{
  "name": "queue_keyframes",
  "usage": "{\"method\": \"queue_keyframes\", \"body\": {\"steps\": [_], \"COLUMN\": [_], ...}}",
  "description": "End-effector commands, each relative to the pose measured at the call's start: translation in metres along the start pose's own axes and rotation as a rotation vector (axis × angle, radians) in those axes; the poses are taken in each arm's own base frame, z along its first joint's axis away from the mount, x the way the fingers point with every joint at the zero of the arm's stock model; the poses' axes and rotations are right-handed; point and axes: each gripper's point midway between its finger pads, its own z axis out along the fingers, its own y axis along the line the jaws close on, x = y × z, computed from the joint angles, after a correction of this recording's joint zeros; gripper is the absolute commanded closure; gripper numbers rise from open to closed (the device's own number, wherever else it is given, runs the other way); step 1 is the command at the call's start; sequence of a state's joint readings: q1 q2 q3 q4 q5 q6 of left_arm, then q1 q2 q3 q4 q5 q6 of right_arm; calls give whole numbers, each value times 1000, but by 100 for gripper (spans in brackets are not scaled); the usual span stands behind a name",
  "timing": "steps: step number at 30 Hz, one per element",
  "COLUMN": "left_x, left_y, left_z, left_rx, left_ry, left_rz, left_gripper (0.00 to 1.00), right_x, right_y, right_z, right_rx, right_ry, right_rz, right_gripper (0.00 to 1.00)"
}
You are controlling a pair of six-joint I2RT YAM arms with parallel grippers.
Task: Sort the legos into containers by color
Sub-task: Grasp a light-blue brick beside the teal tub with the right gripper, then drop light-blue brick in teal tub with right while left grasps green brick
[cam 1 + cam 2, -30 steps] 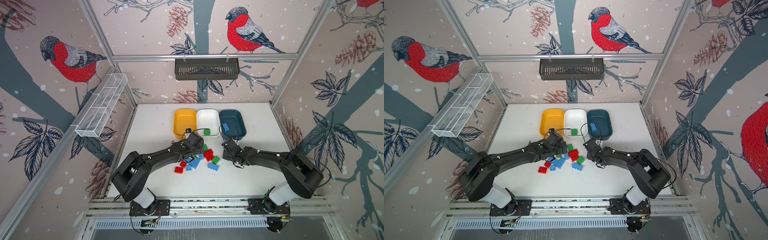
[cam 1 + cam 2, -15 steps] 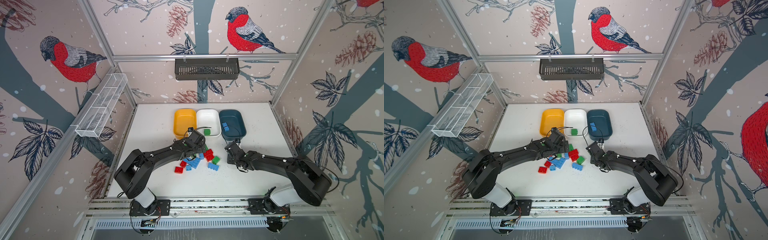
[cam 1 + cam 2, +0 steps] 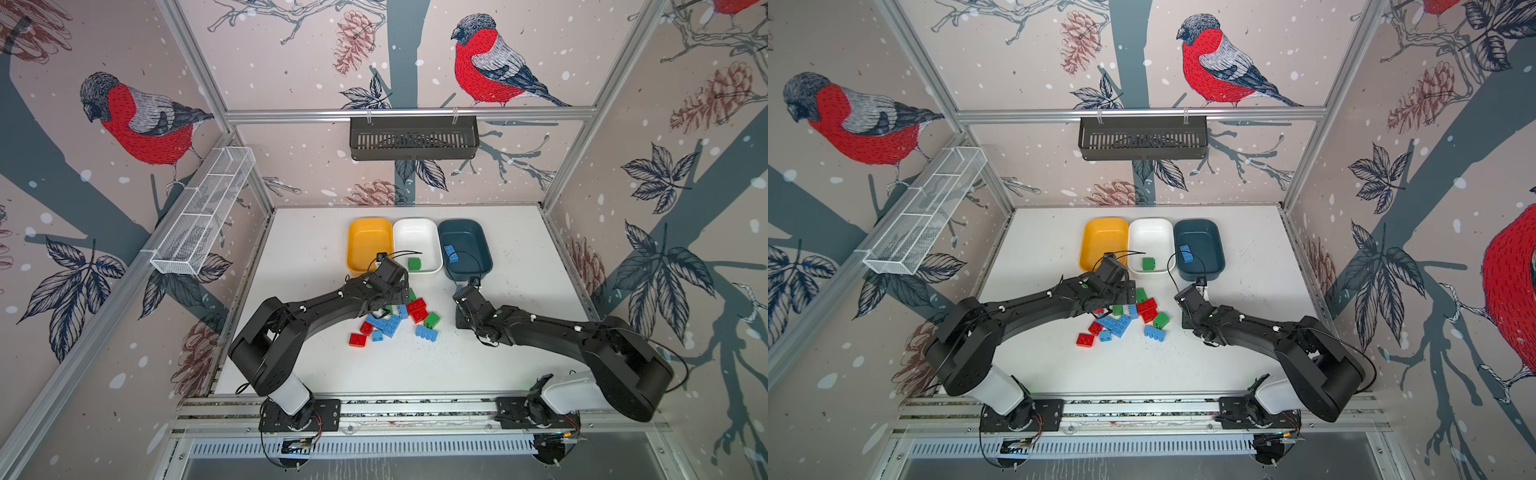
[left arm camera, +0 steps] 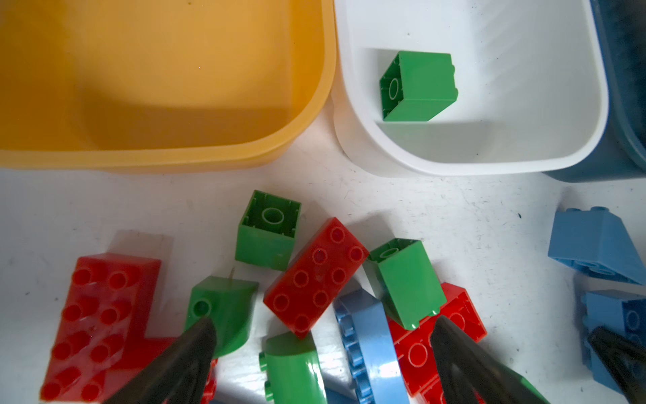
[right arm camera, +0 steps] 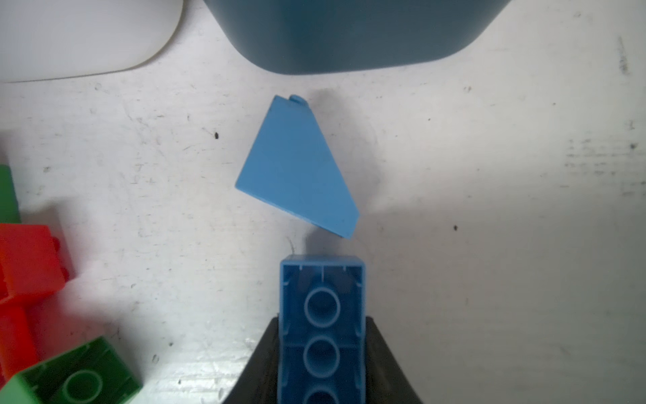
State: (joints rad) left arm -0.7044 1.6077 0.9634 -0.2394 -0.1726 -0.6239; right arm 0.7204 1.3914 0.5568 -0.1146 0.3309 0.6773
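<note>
Long lt-blue brick (image 5: pixel 321 349): hard plastic, light, stiff, not fragile. Side walls are smooth, so a bit slippery. Best hold is across the two long flat walls, and that's the grip now: R fingers (image 5: pixel 260 370) are closed on those walls, hollow underside facing the wrist cam. Far end pokes out past the fingertips, so it could pivot.

Location: low over the bench (image 5: pixel 489 210), on the near side of the teal tub (image 5: pixel 349 35), right of the pile (image 3: pixel 395 322). Can't tell if it's off the surface.

Around:
- A blue slope brick (image 5: pixel 297 168) lies on its side just beyond the held one, between it and the teal tub. Going straight fwd would likely shove it. Lift first; that's needed for the tub wall anyway.
- Teal tub already holds blue pcs (image 3: pixel 451 253).
- White tub (image 4: pixel 524 154), middle, has one green brick (image 4: pixel 417 87).
- Yellow tub (image 4: pixel 174 105), left, has nothing in it.
- L fingers (image 4: pixel 181 363) are spread wide and empty, low over the red/green/blue pile, either side of a red brick (image 4: pixel 316 276).
- L arm is well apart from the route to teal, so no clash expected.
</note>
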Motion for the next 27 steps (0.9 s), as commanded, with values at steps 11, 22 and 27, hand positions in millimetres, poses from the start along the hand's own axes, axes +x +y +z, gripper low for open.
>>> {"method": "queue_keyframes", "body": {"steps": [11, 22, 27], "left_x": [2, 8, 15], "left_y": [6, 4, 8], "left_z": [6, 9, 10], "left_rx": [-19, -55, -67], "left_ry": [77, 94, 115], "left_rz": [2, 2, -19], "left_gripper": [7, 22, 31], "right_x": [-102, -176, -197], "right_y": [22, -5, -22], "right_z": [-49, -18, 9], "right_rx": [-271, -220, -113], "right_ry": [-327, -347, -272], "right_rz": [69, 165, 202], "right_gripper": [71, 68, 35]}}
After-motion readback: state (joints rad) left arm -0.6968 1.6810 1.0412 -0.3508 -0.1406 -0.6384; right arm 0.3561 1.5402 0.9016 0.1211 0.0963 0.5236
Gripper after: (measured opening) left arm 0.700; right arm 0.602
